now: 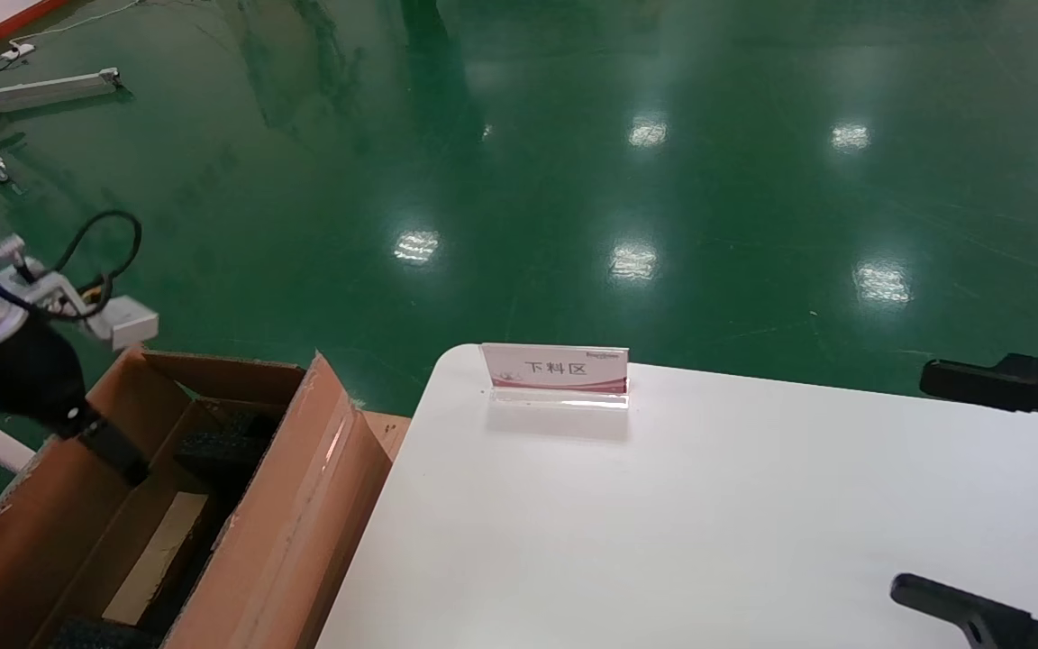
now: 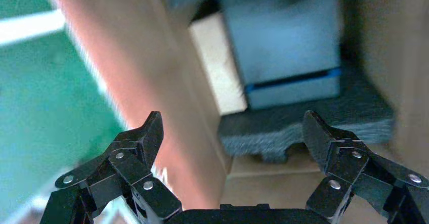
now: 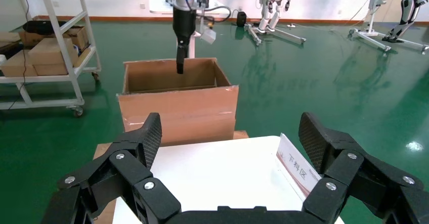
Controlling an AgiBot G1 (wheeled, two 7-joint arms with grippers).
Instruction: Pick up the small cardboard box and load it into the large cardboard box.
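Left gripper: I see it spread wide, nothing between the fingers, hanging over the large cardboard box.
Below the gripper: black foam padding with a bluish-looking block on it; I cannot tell if that is the small cardboard box.
Right gripper: parked wide open over the white table.
Head and right wrist views: the left arm reaching into the carton from above.

Large cardboard box cut off at head view's bottom-left corner, its interior blurred in left wrist view; right gripper mostly beyond head view's right edge.
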